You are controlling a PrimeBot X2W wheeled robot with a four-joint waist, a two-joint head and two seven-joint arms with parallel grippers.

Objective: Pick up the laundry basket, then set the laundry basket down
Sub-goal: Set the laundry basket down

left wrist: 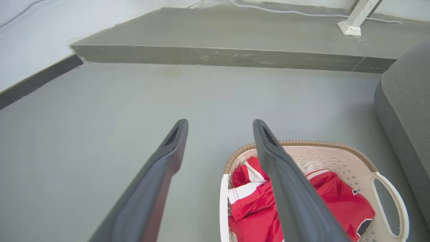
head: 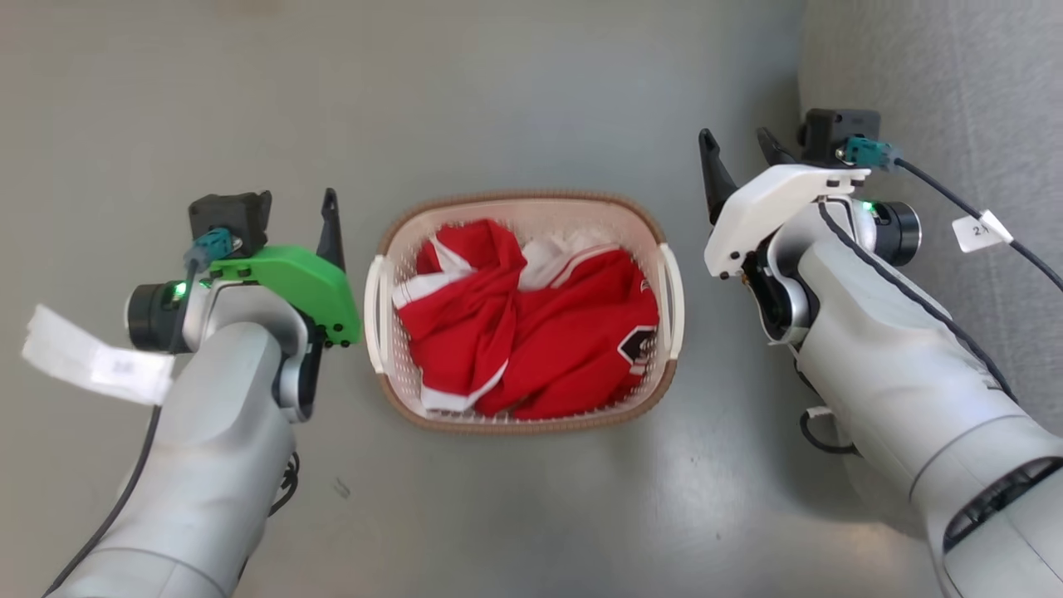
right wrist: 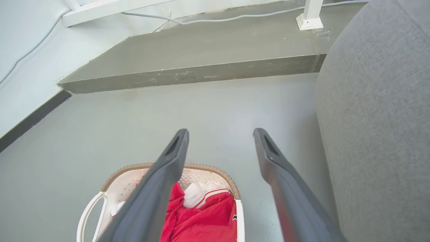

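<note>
Two dark fingers of the left gripper [left wrist: 220,124] rise from the bottom edge of the left wrist view. The jaws stand well apart, with bare grey floor [left wrist: 100,111] between the tips and nothing held. The laundry basket [left wrist: 302,143] stands on the floor at the lower right of this view, and the right-hand finger crosses in front of its near side. A red and white garment [left wrist: 336,198] lies crumpled inside it. A low step [left wrist: 218,55] runs across the floor beyond, and a grey upholstered piece [left wrist: 403,111] fills the right edge.

In the right wrist view, the right gripper [right wrist: 220,131] shows the same condition: jaws apart, empty. The basket sits at the lower left, partly behind the left-hand finger. The upholstered piece lies close beside the right-hand finger.

In the head view, the basket stands upright on the floor at mid-frame, between the two arms, with one white handle toward each gripper. The left gripper (green bracket) is just beside the left handle, though contact cannot be confirmed. The right gripper (white bracket) is farther off the right handle, with open floor between them. Its fingers point up the view, near the upholstered piece.
</note>
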